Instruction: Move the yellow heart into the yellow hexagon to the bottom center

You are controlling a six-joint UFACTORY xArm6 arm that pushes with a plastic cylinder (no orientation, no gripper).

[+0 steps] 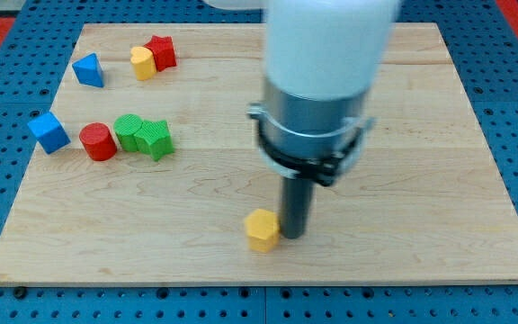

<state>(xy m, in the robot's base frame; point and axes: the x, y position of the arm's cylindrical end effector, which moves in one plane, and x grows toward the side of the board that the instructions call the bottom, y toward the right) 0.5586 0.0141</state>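
Observation:
A yellow block (pixel 262 230), which looks like the hexagon, lies near the bottom centre of the wooden board (pixel 439 180). My tip (pixel 293 236) rests just to its right, touching or nearly touching it. Another yellow block (pixel 142 63), apparently the heart, sits at the view's top left, pressed against a red block (pixel 162 52) on its right. The arm's pale body and dark collar (pixel 317 135) hide the board's upper middle.
A blue triangular block (pixel 88 70) lies at the top left. A blue cube (pixel 49 132), a red cylinder (pixel 98 142) and two touching green blocks (pixel 129 131) (pixel 156 139) form a row on the left. Blue pegboard surrounds the board.

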